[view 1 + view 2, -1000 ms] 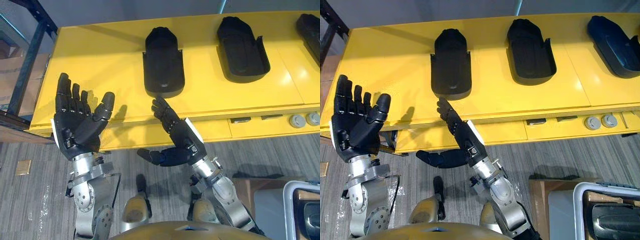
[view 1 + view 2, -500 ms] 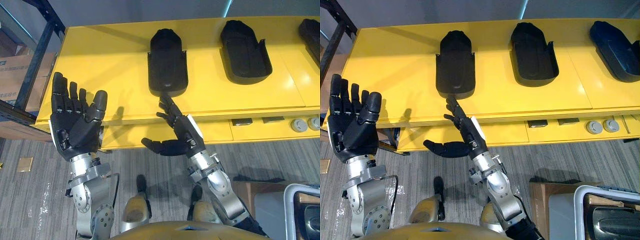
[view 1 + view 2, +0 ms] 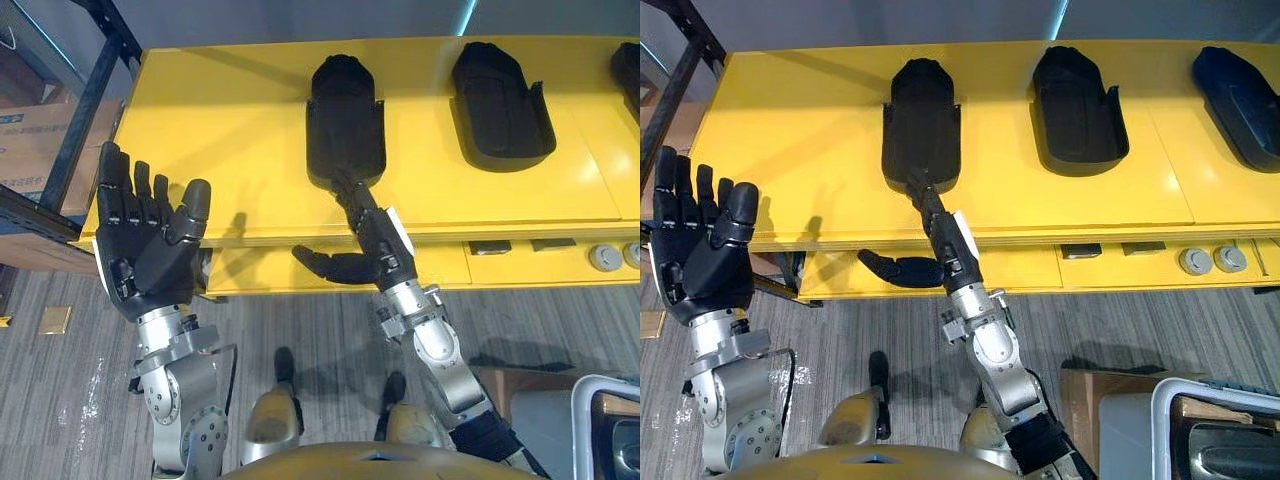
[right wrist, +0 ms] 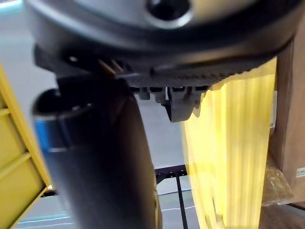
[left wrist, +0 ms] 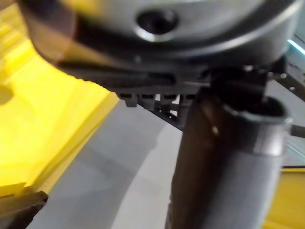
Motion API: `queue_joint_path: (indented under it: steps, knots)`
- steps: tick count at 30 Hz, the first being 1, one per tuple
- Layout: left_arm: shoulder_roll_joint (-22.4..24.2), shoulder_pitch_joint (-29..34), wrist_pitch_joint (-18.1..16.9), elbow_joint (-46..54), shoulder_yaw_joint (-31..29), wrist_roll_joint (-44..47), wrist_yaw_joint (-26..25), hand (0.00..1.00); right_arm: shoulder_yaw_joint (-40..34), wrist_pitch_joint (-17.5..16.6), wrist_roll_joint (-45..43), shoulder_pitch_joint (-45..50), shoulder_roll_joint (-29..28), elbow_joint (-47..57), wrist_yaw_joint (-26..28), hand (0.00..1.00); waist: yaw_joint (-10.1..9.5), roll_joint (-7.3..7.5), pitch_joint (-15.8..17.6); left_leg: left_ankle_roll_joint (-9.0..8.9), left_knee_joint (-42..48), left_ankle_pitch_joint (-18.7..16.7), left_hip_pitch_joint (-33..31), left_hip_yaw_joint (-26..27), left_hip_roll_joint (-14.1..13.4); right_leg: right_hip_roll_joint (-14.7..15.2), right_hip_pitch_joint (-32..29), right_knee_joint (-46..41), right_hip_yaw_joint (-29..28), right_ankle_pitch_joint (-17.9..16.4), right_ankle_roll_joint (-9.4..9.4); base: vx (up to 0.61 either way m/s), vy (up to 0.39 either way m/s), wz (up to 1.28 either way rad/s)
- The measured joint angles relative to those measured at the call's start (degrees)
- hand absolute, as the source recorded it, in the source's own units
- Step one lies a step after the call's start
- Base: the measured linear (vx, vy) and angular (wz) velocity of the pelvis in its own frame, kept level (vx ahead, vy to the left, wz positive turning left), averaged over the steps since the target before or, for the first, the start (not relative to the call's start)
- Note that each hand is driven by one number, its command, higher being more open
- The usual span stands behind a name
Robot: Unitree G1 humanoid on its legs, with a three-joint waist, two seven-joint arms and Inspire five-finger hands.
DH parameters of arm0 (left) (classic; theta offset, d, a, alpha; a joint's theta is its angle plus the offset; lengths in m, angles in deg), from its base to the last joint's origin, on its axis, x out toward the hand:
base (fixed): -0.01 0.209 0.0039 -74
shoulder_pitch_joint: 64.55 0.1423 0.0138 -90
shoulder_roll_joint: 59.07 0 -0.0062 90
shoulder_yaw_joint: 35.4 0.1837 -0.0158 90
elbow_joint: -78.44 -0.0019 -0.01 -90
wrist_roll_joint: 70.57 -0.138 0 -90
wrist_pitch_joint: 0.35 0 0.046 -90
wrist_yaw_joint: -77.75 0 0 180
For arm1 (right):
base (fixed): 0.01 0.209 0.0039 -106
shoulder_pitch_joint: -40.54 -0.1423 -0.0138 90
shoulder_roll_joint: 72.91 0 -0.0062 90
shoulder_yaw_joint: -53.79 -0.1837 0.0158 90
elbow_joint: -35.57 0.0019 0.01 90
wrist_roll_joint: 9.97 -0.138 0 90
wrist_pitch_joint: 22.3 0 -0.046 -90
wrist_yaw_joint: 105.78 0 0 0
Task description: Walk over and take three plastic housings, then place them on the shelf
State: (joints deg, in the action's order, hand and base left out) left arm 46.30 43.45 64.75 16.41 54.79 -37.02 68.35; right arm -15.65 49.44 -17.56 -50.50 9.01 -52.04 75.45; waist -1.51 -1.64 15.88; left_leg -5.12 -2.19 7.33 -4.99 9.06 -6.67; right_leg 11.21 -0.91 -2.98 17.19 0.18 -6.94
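Three dark plastic housings lie on the yellow table: the nearest housing at the middle, a second housing to its right, and a third housing at the far right edge. My right hand is open, its straight fingers reaching the near end of the nearest housing while the thumb sticks out below the table's edge. At the table's front left corner my left hand is held up, open, palm showing, holding nothing.
A dark metal shelf frame with cardboard boxes stands left of the table. Two round grey knobs sit on the table's front panel. A grey bin stands on the floor at the lower right.
The camera has barely moved. My right hand has reached forward to the near end of the nearest housing. The left hand stays raised.
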Motion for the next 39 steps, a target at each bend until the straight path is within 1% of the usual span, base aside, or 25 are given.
queue_joint_path:
  steps: [3,7,10,23,25,27,34,37,39]
  knots:
    - [0.1,0.0,0.0,0.0,0.0,0.0,0.0,1.0,-0.4,1.0,-0.1,-0.3,0.0,0.0,0.0,1.0,0.02,0.0,0.0,0.01,0.0,0.0,0.0,0.0,0.1,0.1,0.0,0.0,0.0,0.0,-0.02,0.0,0.0,0.0]
    - [0.1,-0.2,0.1,0.0,0.0,0.0,0.0,1.0,-1.0,3.5,-2.1,-1.9,-0.8,-0.2,0.7,1.0,0.18,-0.01,0.0,0.05,0.0,0.0,0.0,0.0,0.1,0.1,0.0,-0.1,0.0,0.0,0.04,0.0,0.0,0.0]
    - [0.1,-0.2,0.1,0.0,-0.1,0.0,0.1,1.0,-1.9,4.1,-2.6,-2.5,-1.2,-0.6,1.0,1.0,0.09,-0.01,0.0,0.09,0.0,0.1,0.0,0.0,0.1,0.2,0.0,-0.1,0.0,-0.1,0.1,0.0,0.0,0.0]
    - [0.1,-0.8,0.6,-0.5,-0.9,0.0,0.2,1.0,-2.2,3.9,-2.9,-6.4,-1.2,-4.8,0.9,1.0,0.25,-0.03,0.1,0.16,-0.2,0.4,0.2,-0.2,0.1,0.3,0.0,-0.8,0.1,-0.1,0.2,0.0,0.0,0.0]
    - [0.1,-1.1,1.5,-0.5,-1.1,0.0,0.3,1.0,-2.6,3.9,-2.9,-6.8,-1.2,-5.3,0.7,1.0,0.16,-0.07,0.2,0.04,-0.3,0.5,0.2,-0.3,0.1,0.3,-0.1,-0.9,0.2,-0.1,0.19,0.0,0.0,0.02]
    - [0.1,-1.3,1.6,-0.5,-1.2,0.0,0.4,1.0,-2.6,3.7,-2.9,-7.0,-1.3,-5.5,0.5,1.0,0.2,-0.07,0.2,-0.22,-0.7,0.6,0.2,-0.5,0.1,0.3,-0.1,-0.9,0.5,-0.1,0.19,0.0,0.0,0.06]
    - [0.1,-1.8,1.6,-0.5,-1.2,0.0,1.5,1.0,-2.9,2.9,-2.7,-7.2,-1.5,-6.0,0.3,1.0,0.2,-0.13,0.4,-0.35,-1.3,1.0,0.3,-0.8,0.1,0.3,-0.1,-0.9,0.8,-0.1,0.19,0.0,0.0,0.02]
    - [0.1,-1.8,1.6,-0.5,-1.3,0.0,2.5,1.0,-2.9,2.6,-2.1,-6.9,-1.5,-5.9,0.4,1.0,0.23,-0.14,0.4,-0.37,-1.9,1.2,0.6,-0.7,0.1,0.2,-0.1,-0.8,0.8,-0.1,0.19,0.0,0.0,0.0]
    - [0.1,-1.7,1.6,-0.5,-1.2,-0.1,3.7,1.0,-3.1,2.9,-2.5,-5.4,-1.4,-4.0,0.4,1.0,0.1,-0.14,0.4,-0.38,-2.5,1.4,0.7,-0.6,0.1,0.1,-0.1,-0.4,0.7,-0.1,0.13,0.0,0.0,0.0]
